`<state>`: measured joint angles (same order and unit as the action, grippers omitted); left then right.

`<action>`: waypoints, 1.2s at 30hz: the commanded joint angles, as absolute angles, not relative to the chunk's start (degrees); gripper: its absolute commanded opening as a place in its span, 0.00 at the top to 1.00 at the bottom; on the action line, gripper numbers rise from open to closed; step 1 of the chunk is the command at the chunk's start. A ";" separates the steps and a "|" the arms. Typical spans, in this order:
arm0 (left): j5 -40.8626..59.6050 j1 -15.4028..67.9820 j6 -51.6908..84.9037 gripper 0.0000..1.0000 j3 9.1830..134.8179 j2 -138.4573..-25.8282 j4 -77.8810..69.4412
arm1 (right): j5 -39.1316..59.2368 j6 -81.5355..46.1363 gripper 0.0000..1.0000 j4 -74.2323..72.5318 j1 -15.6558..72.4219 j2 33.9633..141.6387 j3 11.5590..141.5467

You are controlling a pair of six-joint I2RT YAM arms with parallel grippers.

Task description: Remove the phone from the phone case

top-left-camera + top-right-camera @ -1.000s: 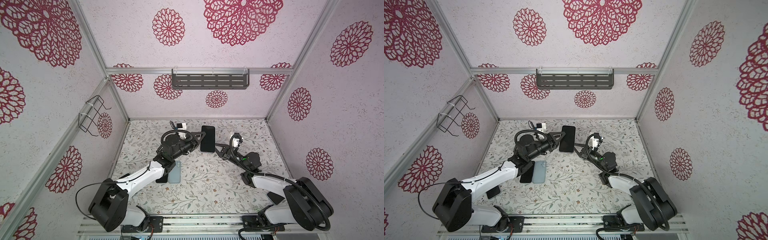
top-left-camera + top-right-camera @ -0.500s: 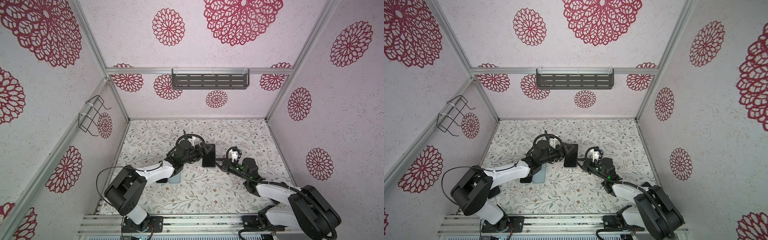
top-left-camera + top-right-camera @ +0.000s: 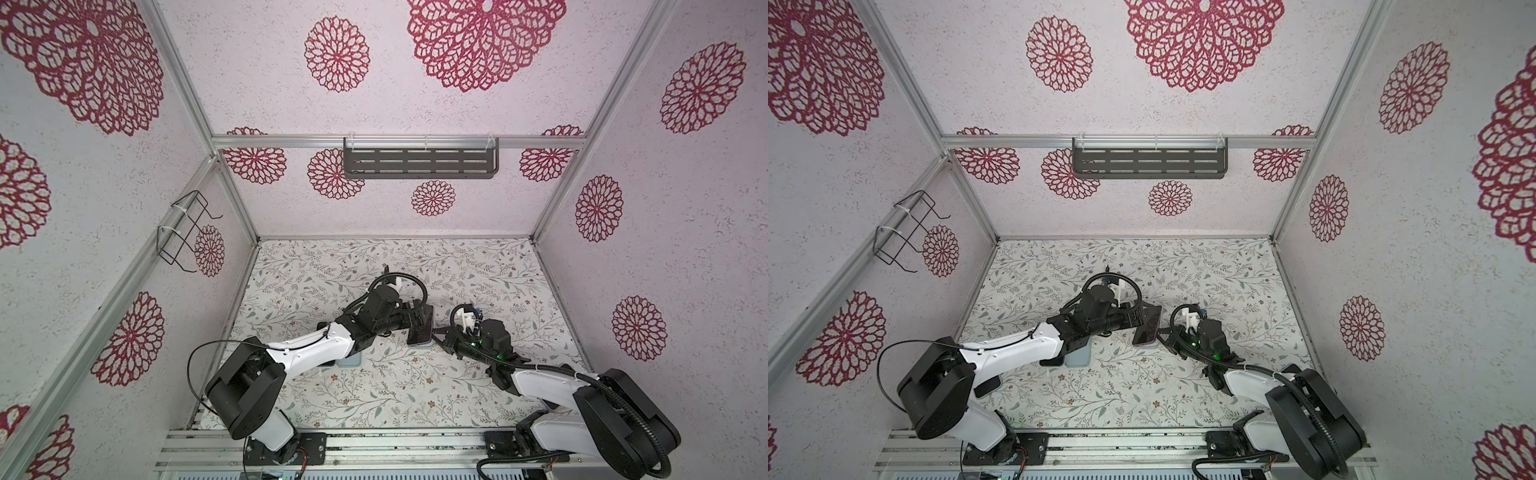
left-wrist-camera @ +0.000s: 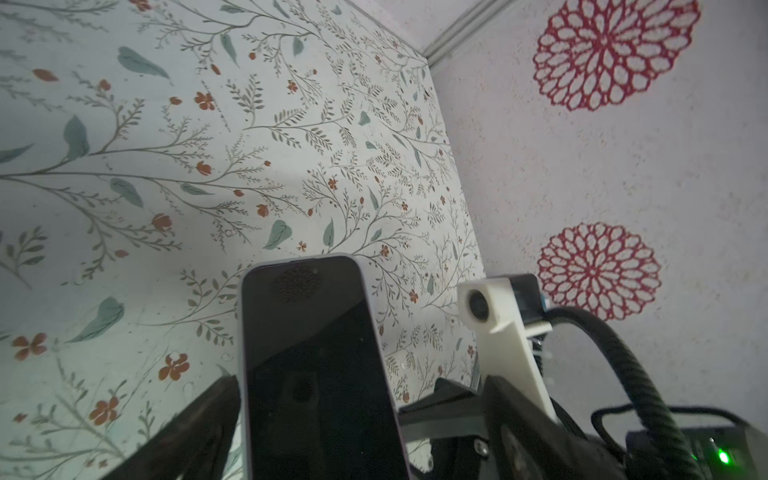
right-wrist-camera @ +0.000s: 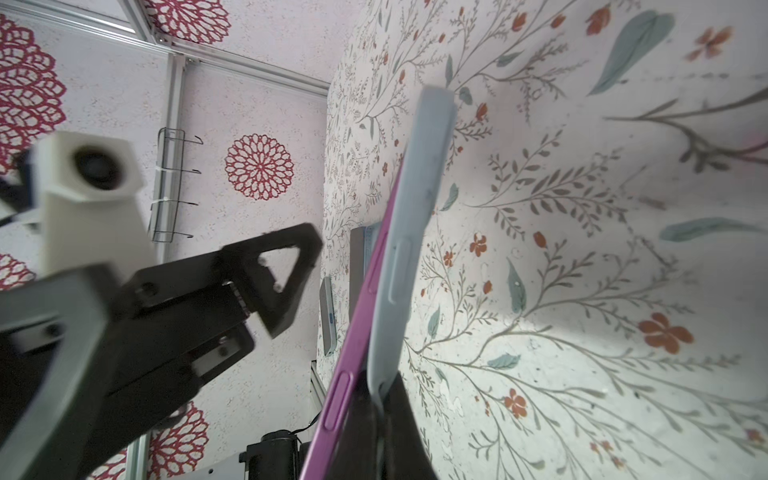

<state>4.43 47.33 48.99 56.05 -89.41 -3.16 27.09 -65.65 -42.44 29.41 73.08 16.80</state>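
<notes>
The phone (image 3: 419, 328) (image 3: 1148, 326) has a dark screen (image 4: 316, 365) and a purple edge (image 5: 361, 332). It stands tilted just above the table's middle, in a pale blue phone case (image 5: 419, 199). My right gripper (image 5: 378, 415) (image 3: 436, 334) is shut on the case's near end, where the purple edge stands a little off the case. My left gripper (image 4: 328, 395) (image 3: 415, 318) is open. Its fingers (image 5: 282, 282) flank the phone without touching it.
Under the left arm on the floral table (image 3: 374, 395) lie another pale blue case (image 3: 349, 359) (image 3: 1077, 355) and a dark slab (image 3: 1052, 359). A wire rack (image 3: 183, 232) hangs on the left wall. A grey shelf (image 3: 419, 160) hangs on the back wall.
Both arms have brought the phone down from high near the back to just above the table's middle. The left gripper has opened and let go of the phone.
</notes>
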 commanded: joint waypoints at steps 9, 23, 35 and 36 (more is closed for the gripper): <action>-3.44 55.06 31.57 0.06 60.60 -88.55 14.85 | 25.91 -63.81 1.00 -45.00 29.62 72.60 16.24; -9.98 60.26 25.10 0.11 64.64 -93.92 23.42 | 25.77 -64.12 1.00 -45.18 29.64 72.41 15.92; -18.85 60.82 21.77 0.25 67.23 -96.98 22.99 | 26.36 -64.93 1.00 -47.29 30.25 72.52 15.14; -18.57 60.82 21.64 0.28 67.17 -97.32 22.70 | 26.37 -65.19 1.00 -47.89 30.26 72.66 15.00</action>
<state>-16.10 60.62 23.38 66.02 -96.09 23.22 25.67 -65.54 -41.76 29.85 73.32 15.25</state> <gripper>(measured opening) 0.723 0.061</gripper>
